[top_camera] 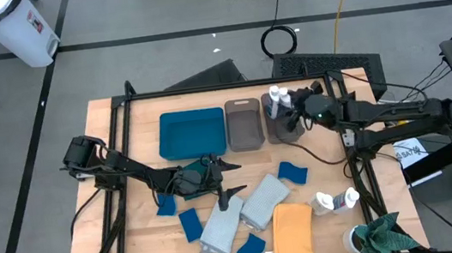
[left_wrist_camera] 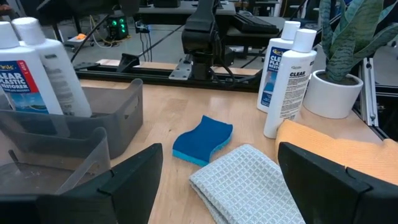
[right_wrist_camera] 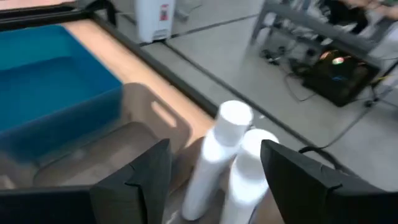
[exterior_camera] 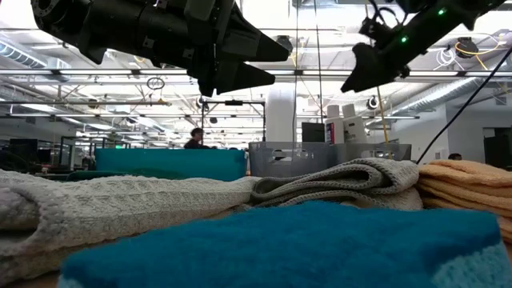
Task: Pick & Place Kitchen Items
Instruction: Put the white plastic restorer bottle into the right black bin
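the right end effector [top_camera: 294, 119] stands with its dark fingers [right_wrist_camera: 134, 180] partly open and gripping nothing, poised just above two small white bottles with blue labels [top_camera: 278, 100] that stand upright in the right-hand grey-brown rectangular bin [top_camera: 283, 127]. its arm reaches in from the right edge, stretched level across the wooden tabletop [top_camera: 136, 241]. the left end effector [top_camera: 231, 179] is wide open and empty, its arm extended low from the left, above the pale grey folded cloths [top_camera: 263, 200]. nearby lie small blue rectangular sponges [top_camera: 293, 172], a mustard yellow folded cloth [top_camera: 293, 233] and two more white bottles [top_camera: 334, 202]. the flat teal tray [top_camera: 191, 133] sits beside the second bin [top_camera: 244, 125].
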Robot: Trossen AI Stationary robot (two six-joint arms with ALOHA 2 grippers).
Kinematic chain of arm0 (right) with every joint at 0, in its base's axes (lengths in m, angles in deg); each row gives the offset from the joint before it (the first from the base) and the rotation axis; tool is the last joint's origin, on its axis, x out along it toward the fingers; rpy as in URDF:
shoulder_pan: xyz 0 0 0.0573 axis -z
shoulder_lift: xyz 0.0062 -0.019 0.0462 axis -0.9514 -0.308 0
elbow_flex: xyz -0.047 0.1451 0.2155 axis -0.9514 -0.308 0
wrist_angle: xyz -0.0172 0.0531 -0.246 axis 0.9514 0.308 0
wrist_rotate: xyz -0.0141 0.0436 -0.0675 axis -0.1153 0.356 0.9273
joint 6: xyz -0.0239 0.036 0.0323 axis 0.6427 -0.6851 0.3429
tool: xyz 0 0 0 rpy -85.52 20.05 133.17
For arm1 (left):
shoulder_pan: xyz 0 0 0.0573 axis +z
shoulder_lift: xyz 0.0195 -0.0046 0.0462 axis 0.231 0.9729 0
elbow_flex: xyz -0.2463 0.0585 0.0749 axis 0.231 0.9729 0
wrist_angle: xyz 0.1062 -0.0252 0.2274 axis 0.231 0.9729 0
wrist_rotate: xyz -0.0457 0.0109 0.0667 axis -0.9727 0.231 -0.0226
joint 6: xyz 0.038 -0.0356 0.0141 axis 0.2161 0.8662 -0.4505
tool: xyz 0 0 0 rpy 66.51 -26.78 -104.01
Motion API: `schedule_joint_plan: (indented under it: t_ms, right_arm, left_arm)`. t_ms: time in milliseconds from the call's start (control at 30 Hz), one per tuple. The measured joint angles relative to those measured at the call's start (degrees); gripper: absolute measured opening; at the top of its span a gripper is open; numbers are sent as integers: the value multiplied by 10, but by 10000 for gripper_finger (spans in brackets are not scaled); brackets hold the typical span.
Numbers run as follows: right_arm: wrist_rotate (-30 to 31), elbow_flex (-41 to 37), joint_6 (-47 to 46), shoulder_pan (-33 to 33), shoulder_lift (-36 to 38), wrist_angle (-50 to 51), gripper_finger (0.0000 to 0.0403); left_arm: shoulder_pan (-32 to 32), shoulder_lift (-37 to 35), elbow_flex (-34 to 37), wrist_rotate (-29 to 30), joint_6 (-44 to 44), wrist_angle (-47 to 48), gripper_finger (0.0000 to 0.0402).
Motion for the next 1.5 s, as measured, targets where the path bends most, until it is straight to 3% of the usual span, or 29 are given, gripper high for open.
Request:
schedule_joint_plan:
  t_ms: [133,667,767,933,1033,1167,1300,1400,1500]
  right_arm:
    - [50,0,-4,-15,18,28,224]
    - [46,0,-5,-20,23,17,224]
    - [3,0,7,-40,23,-38,224]
    - [-130,0,93,-110,23,-157,224]
    - [-141,15,114,-179,19,-160,225]
    - [-52,90,85,-285,-11,-33,242]
    - [26,214,-28,-394,-74,182,261]
    - [32,311,-148,-459,-135,353,264]
    - [-8,390,-270,-506,-190,498,260]
  left_arm:
    - [0,0,0,0,0,0,324]
    - [0,0,0,0,0,0,324]
    - [0,0,0,0,0,0,324]
    - [0,0,0,0,0,0,324]
    - [0,0,0,0,0,0,324]
    - [0,0,0,0,0,0,324]
    - [0,0,0,0,0,0,324]
    - [0,0,0,0,0,0,324]
    - [0,0,0,0,0,0,324]
